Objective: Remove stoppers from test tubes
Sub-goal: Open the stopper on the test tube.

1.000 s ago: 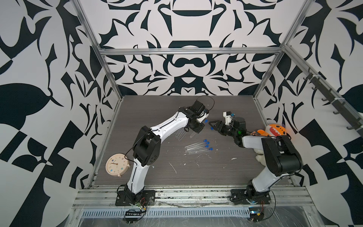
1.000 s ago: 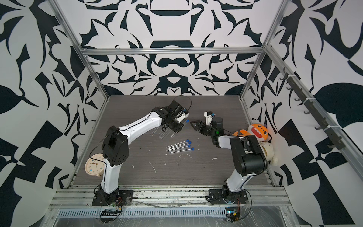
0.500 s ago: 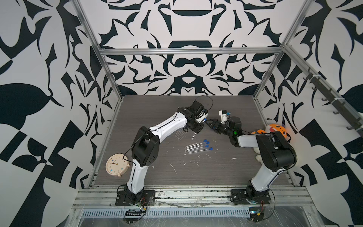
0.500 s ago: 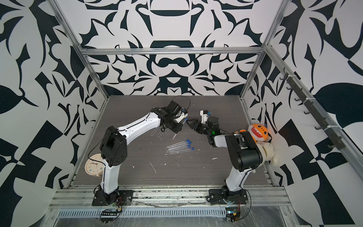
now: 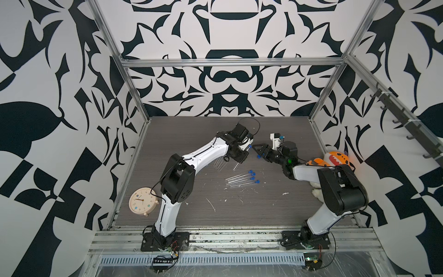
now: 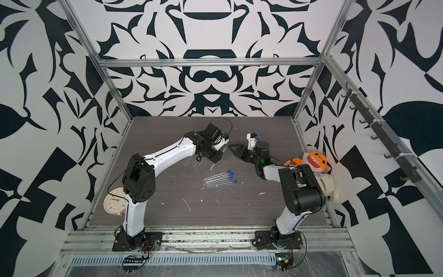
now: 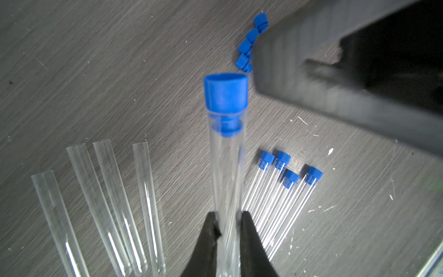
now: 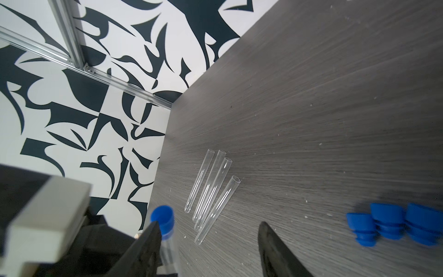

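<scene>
While 4 slim clear test tubes [image 7: 115, 191] lie uncapped on the grey desk [image 7: 96, 72] nr 4 loose bright-blue plug stoppers [image 7: 247, 45], left gripper [image 7: 227, 223] clamps a 5th capped tube [image 7: 227, 167], right gripper [image 8: 208, 224] gapes empty by it, & 4 capped tubes [image 7: 290, 178] wait on desk.

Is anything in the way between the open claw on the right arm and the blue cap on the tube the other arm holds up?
Nothing visible does. The right gripper stands open, and the stopper on the test tube held by the left gripper sits just inside one finger.
</scene>
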You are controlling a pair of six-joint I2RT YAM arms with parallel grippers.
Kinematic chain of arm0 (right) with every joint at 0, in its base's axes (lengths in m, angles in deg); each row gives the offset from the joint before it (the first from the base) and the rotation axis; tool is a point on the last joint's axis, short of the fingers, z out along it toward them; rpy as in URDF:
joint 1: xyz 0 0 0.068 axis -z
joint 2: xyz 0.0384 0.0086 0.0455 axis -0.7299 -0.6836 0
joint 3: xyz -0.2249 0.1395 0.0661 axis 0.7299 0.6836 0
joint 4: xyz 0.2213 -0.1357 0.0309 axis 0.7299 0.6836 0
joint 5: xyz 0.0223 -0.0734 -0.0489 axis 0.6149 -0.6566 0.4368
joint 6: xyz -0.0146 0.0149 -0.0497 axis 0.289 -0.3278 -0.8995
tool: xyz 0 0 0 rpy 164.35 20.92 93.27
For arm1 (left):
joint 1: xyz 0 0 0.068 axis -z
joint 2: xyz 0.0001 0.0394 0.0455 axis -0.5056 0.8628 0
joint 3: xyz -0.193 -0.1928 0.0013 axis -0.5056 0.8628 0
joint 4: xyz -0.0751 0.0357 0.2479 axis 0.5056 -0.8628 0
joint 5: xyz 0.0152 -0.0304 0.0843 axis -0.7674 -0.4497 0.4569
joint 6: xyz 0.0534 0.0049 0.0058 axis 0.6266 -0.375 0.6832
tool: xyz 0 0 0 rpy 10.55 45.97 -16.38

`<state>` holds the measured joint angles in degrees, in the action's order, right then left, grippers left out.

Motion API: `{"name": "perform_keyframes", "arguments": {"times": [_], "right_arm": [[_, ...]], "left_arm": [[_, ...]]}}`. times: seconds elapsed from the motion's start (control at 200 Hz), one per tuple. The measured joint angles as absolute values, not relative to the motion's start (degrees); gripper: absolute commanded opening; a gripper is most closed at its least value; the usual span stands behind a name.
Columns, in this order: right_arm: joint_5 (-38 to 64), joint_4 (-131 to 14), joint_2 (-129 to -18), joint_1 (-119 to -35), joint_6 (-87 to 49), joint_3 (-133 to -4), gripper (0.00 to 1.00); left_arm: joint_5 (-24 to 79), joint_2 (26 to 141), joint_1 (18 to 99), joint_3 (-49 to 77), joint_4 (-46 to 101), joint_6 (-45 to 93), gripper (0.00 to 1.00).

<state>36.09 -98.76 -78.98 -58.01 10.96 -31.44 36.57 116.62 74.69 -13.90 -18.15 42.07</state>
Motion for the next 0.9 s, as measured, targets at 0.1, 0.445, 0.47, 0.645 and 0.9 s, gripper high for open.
{"name": "perform_keyframes", "arguments": {"times": [0.1,0.445,0.47,0.645,0.9], "right_arm": [[36.24,-98.30,-76.71,-57.99,9.62,-31.44,0.64],[36.39,-97.99,-80.64,-60.75,9.49,-33.25,0.59],[36.39,-98.04,-81.06,-61.05,9.62,-33.49,0.58],[36.28,-98.39,-82.11,-62.17,9.89,-35.15,0.44],[36.17,-99.22,-82.11,-62.36,9.89,-35.57,0.26]], "left_arm": [[36.57,116.62,74.71,-13.87,-18.13,42.07,0.05],[36.55,116.62,74.75,-13.87,-18.15,42.07,0.05],[36.55,116.62,74.75,-13.87,-18.15,42.07,0.05],[36.53,116.62,74.75,-13.87,-18.17,42.09,0.05],[36.53,116.62,74.75,-13.87,-18.17,42.09,0.04]]}}
